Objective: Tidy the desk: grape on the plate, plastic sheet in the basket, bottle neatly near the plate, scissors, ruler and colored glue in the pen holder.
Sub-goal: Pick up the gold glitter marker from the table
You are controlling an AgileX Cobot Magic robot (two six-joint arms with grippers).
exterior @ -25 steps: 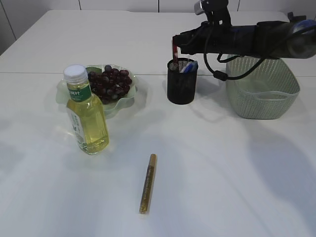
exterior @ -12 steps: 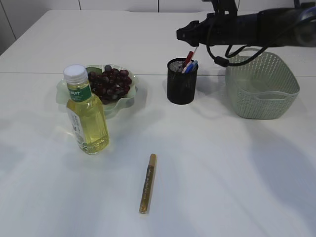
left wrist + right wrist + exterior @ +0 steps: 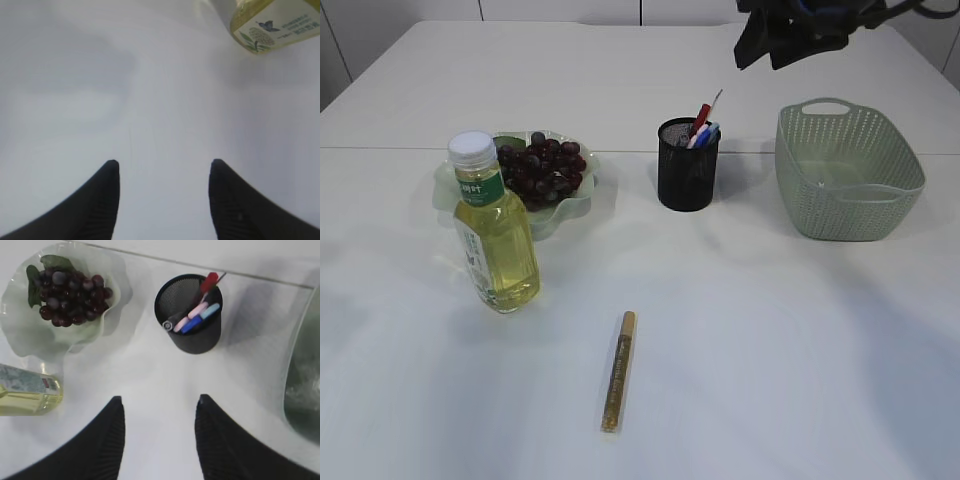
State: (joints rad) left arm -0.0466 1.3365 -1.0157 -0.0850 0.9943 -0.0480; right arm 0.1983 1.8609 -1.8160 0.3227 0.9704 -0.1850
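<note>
the right gripper [image 3: 157,412] has let go and lifted high over the desk's far edge — jaws apart, empty — leaving a red-handled item in the pen holder [image 3: 688,165] that wasn't there a second ago. the left gripper [image 3: 164,175] hangs parted and empty too. one colored glue [image 3: 618,371] lies near the front edge, likely next.

The right arm [image 3: 800,25] shows at the far right of the exterior view only as a black, angular housing with a glimpse of blue and a thin dark cable curving off beside it. Both wrist views show matte black fingers [image 3: 100,200], broad at the base, tapering to rounded tips. Their inner faces carry fine ribbing, as on the right fingers [image 3: 107,440].
</note>
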